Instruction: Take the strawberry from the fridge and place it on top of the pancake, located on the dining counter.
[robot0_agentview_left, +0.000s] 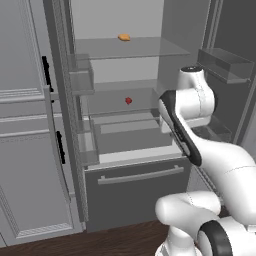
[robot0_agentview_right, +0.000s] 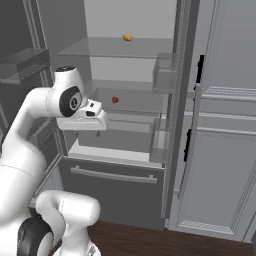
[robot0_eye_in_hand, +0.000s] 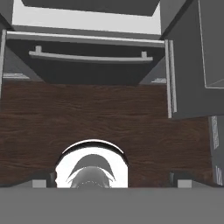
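The fridge (robot0_agentview_left: 135, 187) (robot0_agentview_right: 115, 187) stands open in front of me, its light grey inside and glass shelves showing. The strawberry (robot0_agentview_left: 128, 100) (robot0_agentview_right: 115, 100), a tiny red lump, lies on the middle glass shelf. My white hand (robot0_agentview_right: 82, 120) hangs in front of the shelves, lower than the strawberry and to its left in the right base view. It points down at the floor. In the hand view my gripper (robot0_eye_in_hand: 111, 183) is open, its fingertips (robot0_eye_in_hand: 39, 183) wide apart with nothing between them. The pancake and the dining counter are out of view.
A small orange-yellow lump (robot0_agentview_left: 124, 37) (robot0_agentview_right: 127, 37) sits on the top shelf. The fridge's bottom drawer (robot0_eye_in_hand: 87, 65) is shut above the dark wood floor (robot0_eye_in_hand: 109, 118). Open fridge doors with bins (robot0_agentview_left: 227, 62) (robot0_agentview_right: 22, 62) flank my arm. Panelled cabinets (robot0_agentview_left: 30, 150) (robot0_agentview_right: 225, 150) adjoin the fridge.
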